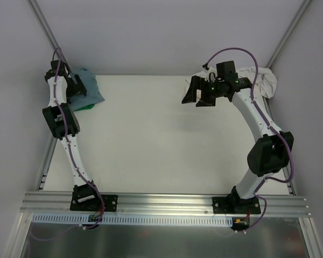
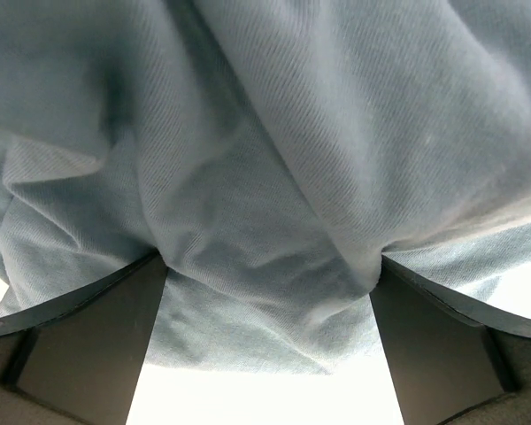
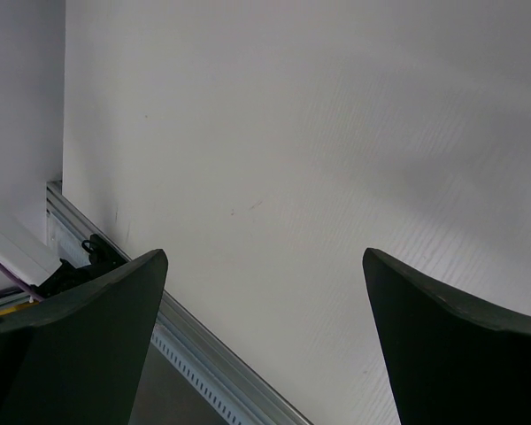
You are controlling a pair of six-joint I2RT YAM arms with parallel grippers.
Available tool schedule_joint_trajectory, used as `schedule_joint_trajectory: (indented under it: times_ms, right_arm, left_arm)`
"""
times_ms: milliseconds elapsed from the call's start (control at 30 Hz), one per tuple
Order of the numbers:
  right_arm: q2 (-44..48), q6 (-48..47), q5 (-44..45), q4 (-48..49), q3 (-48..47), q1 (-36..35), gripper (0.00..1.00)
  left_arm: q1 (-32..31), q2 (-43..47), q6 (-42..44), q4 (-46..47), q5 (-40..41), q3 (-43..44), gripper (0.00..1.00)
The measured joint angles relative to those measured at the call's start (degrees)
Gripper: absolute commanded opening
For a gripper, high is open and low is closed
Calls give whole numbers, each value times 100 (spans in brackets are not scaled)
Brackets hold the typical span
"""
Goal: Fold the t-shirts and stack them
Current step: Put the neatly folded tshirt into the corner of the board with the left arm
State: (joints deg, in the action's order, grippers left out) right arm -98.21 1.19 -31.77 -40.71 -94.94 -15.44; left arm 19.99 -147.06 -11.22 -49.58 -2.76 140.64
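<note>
A slate-blue t-shirt (image 1: 89, 87) lies crumpled in the table's back left corner. A strip of the green t-shirt (image 1: 84, 107) shows under its near edge. My left gripper (image 1: 75, 88) is pressed into the blue pile. In the left wrist view, blue t-shirt cloth (image 2: 274, 159) fills the frame and bulges between the wide-apart fingers (image 2: 97, 345) of the left gripper (image 2: 270, 270), hiding their tips. The cream t-shirt (image 1: 265, 80) is bunched at the back right corner, behind the right arm. My right gripper (image 1: 197, 98) hangs open over bare table, empty (image 3: 264, 257).
The white table (image 1: 161, 140) is walled on the left, back and right. An aluminium rail (image 1: 167, 203) with both arm bases runs along the near edge; the same rail (image 3: 212, 363) shows in the right wrist view below the table (image 3: 292, 133).
</note>
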Motion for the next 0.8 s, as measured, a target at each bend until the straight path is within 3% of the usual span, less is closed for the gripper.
schedule_joint_trajectory:
  times_ms: [800]
  right_arm:
    - [297, 275, 118, 428, 538, -2, 100]
  left_arm:
    - [-13, -107, 221, -221, -304, 205, 98]
